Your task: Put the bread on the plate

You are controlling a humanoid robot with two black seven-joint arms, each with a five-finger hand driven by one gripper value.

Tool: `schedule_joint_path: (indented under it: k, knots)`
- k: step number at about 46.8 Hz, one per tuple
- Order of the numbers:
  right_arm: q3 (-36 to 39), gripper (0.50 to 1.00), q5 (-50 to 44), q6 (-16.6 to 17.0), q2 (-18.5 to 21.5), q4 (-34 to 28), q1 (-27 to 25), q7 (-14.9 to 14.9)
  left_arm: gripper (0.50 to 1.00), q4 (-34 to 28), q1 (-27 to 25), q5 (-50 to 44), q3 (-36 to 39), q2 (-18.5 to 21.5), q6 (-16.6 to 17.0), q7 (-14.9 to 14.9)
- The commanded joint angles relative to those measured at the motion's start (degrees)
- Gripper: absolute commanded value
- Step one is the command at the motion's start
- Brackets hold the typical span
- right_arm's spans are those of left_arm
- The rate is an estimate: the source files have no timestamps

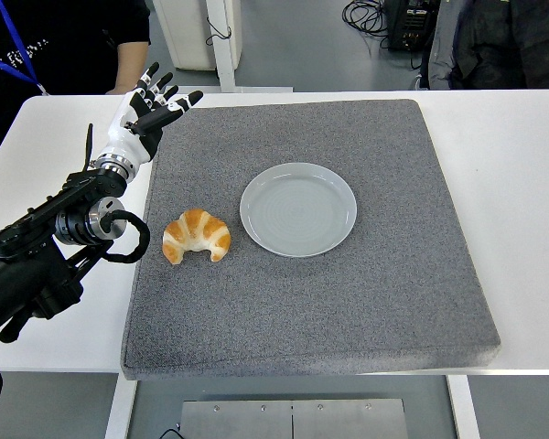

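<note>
The robot's left hand (151, 105) is hovering over the far left corner of a grey mat (348, 302), its white palm facing forward and its black fingers (169, 108) spreading apart, gripping nothing. Its black arm (50, 247) is reaching in from the left edge of the view, lying over the white bench (522, 183) just left of the mat, with a loop of black cable hanging at the wrist and crossing the mat's left edge.

The mat is covering most of the bench. The bread (196, 236), a golden croissant curving with its tips pointing toward the near edge, is lying on the left part of the mat, near the cable loop and nearer the viewer than the hand. Just right of the bread, close but not touching, a round pale grey plate (298, 208) is sitting near the middle of the mat, with nothing on it.

Beyond the far left corner of the mat, a person (64, 46) in dark clothing with a blue lanyard is sitting at the bench's far side. The right part of the mat is bare.
</note>
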Motion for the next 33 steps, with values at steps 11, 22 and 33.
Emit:
schedule_joint_path:
  k: [11,22,33]
  knots:
    - [0.1,1.000,0.0,0.0,0.0,0.0,0.0,0.0,0.975,0.0,0.0,0.0,0.0,0.0,0.0,0.1]
    - [0.0,1.000,0.1,0.0,0.0,0.0,0.0,0.0,0.975,0.0,-0.2,-0.1,-0.1,0.0,0.0,0.2]
    - [0.0,1.000,0.1,0.0,0.0,0.0,0.0,0.0,0.975,0.0,-0.3,0.0,0.0,-0.5,0.0,0.2]
